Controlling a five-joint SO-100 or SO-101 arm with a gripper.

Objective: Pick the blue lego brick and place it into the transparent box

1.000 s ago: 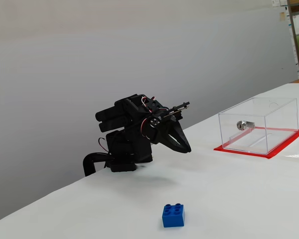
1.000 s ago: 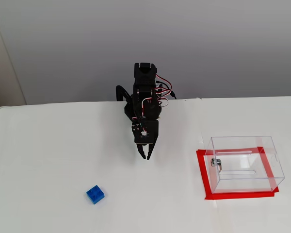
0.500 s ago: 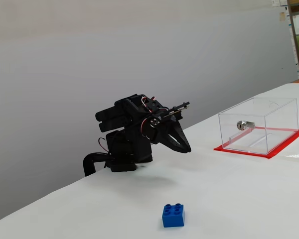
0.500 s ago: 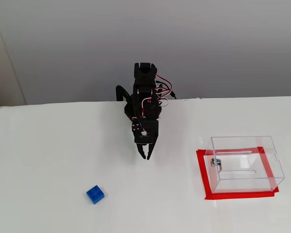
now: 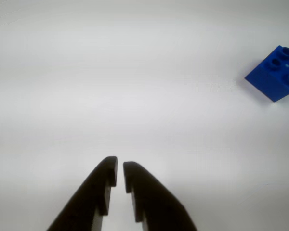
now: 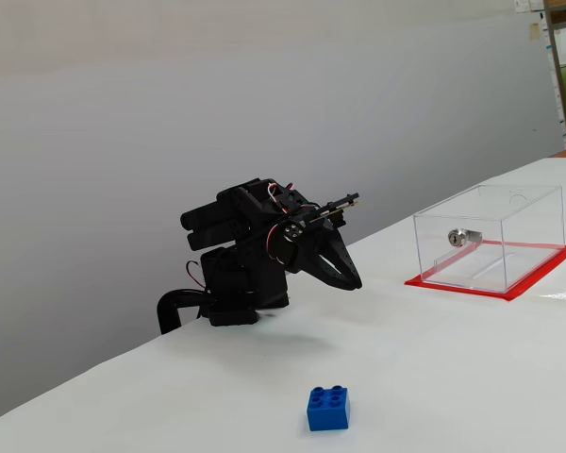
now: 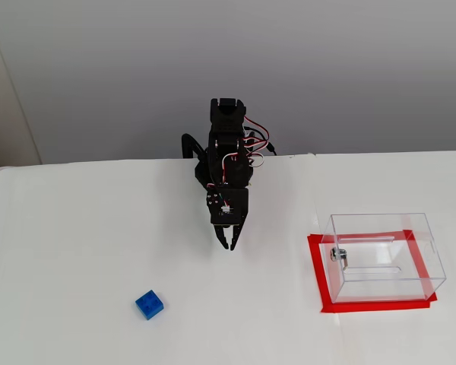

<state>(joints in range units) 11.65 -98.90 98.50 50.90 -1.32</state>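
Pincer [image 5: 119, 169] nearly closed, only a thin slit between the two dark fingertips, gripping nothing. Pointed down toward the bare white surface [image 5: 135, 86] in the wrist view, hovering above it in a fixed view [image 6: 354, 281]. Arm [image 7: 228, 163] folded low near the back edge of the surface, red and white wires showing at its joints.

Brick [image 5: 274, 73] at the right edge of the wrist view, studs up, turned corner-on, well apart from the fingertips. In a fixed view, brick [image 6: 328, 409] alone on the surface in front of the arm, well clear of the pincer. From above, brick [image 7: 150, 305] lying to the lower left of the pincer [image 7: 229, 245].

Box [image 7: 385, 257] on the right side of the same view, standing on a red mat [image 7: 317, 274], well apart from arm and brick. Silver lock [image 6: 462, 237] on one wall of the box [image 6: 491, 236]. Nothing blue inside the box.
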